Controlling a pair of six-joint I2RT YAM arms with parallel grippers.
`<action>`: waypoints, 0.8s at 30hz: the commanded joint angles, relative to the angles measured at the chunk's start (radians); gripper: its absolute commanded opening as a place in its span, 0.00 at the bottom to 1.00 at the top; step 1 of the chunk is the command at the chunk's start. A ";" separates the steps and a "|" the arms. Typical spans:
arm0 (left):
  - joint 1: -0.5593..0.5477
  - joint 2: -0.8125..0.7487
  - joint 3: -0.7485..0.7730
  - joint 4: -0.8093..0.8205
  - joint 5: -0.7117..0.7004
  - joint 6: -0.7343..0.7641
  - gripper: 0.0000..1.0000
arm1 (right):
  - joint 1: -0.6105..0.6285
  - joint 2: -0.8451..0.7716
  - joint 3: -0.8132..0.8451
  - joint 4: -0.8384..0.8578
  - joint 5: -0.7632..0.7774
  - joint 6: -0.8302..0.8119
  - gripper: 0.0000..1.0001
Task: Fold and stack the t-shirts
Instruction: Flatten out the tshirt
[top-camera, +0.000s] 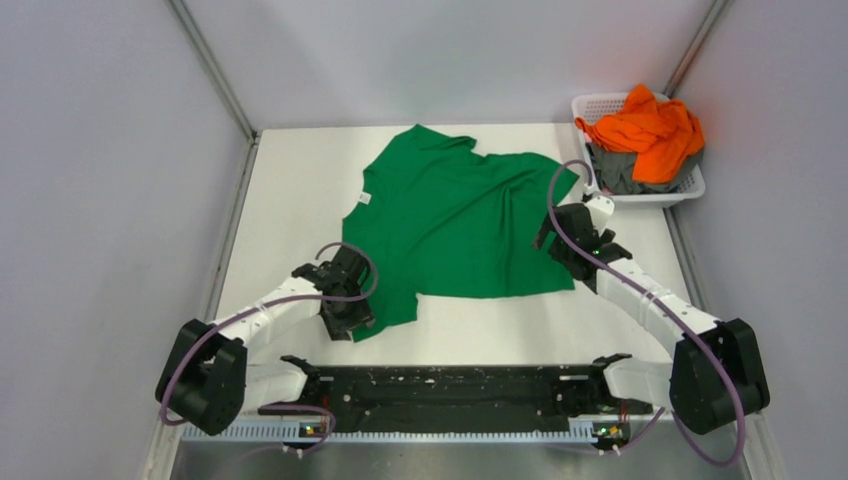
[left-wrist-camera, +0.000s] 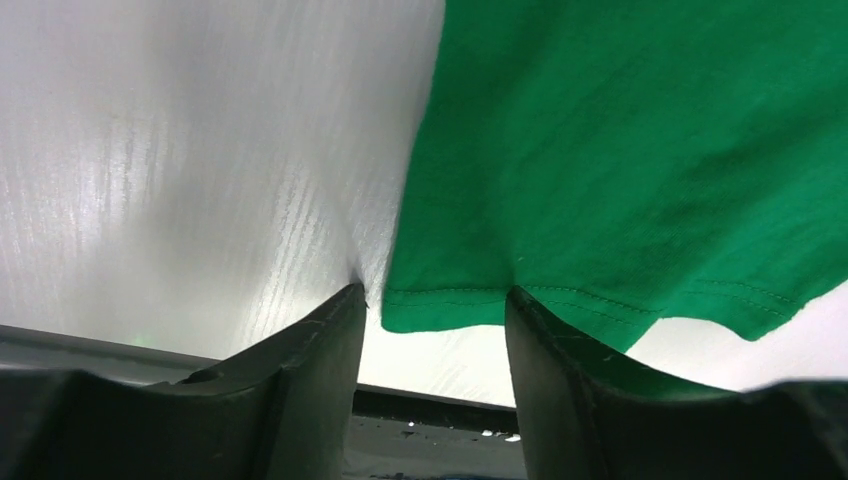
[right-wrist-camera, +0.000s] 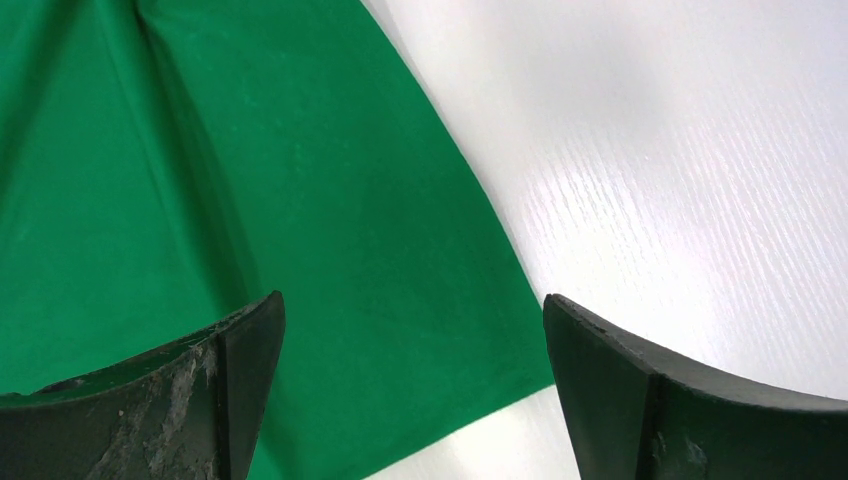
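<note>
A bright green t-shirt (top-camera: 455, 225) lies spread on the white table, with its small white neck label (top-camera: 364, 197) at the left. My left gripper (top-camera: 353, 322) is open at the shirt's near-left corner. In the left wrist view the stitched hem corner (left-wrist-camera: 450, 305) lies between the two fingers of the left gripper (left-wrist-camera: 435, 295), ungripped. My right gripper (top-camera: 547, 240) is open over the shirt's right edge. In the right wrist view a green corner (right-wrist-camera: 400, 330) lies flat between the spread fingers of the right gripper (right-wrist-camera: 412, 300). Orange (top-camera: 650, 130) and grey (top-camera: 620, 172) t-shirts lie bunched in the basket.
A white plastic lattice basket (top-camera: 598, 104) stands at the back right corner of the table. Grey walls close the table on the left, back and right. The black base rail (top-camera: 450, 395) of the arms runs along the near edge.
</note>
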 joint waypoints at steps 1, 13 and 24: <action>-0.024 0.023 -0.019 0.082 -0.010 -0.031 0.55 | -0.006 -0.018 0.034 -0.072 0.007 -0.003 0.99; -0.026 0.169 0.049 0.163 0.014 0.009 0.00 | -0.006 -0.153 -0.025 -0.283 0.039 0.039 0.98; -0.027 0.070 0.080 0.066 -0.067 0.019 0.00 | -0.009 -0.068 -0.149 -0.124 0.038 0.098 0.77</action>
